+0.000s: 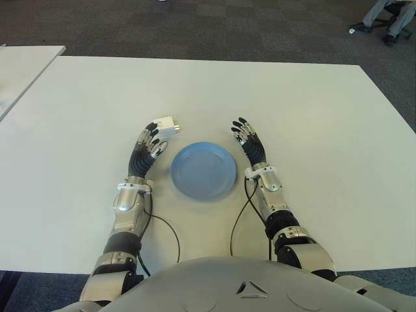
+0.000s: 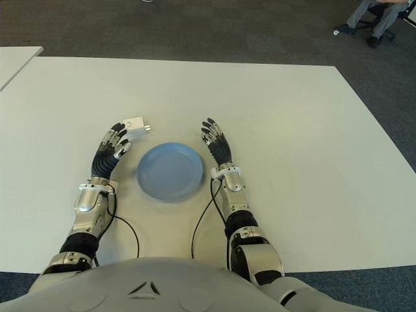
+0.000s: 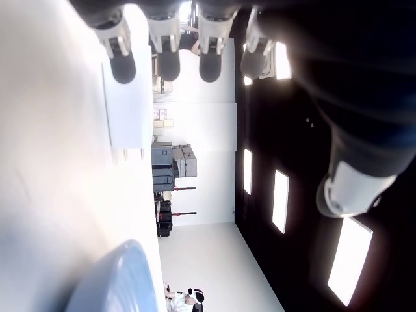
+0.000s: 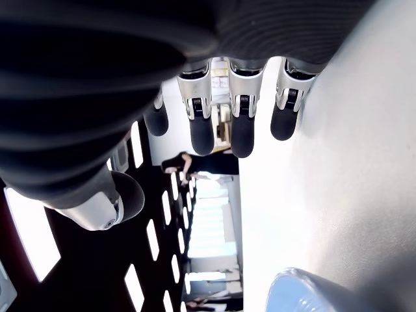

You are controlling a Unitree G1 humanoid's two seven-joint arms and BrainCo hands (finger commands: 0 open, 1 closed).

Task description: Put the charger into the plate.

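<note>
Here, on the white table (image 1: 312, 117), the left robot hand (image 1: 146, 146) is released, fingertips just beside the white charger (image 1: 164, 127). The blue plate (image 1: 203, 171) lies between the hands. The right robot hand (image 1: 247, 140) is released too.

I see a white surface (image 1: 312, 117) carrying a blue plate (image 1: 203, 171) near the middle, and a white charger (image 1: 165, 127) just far-left of it.
</note>
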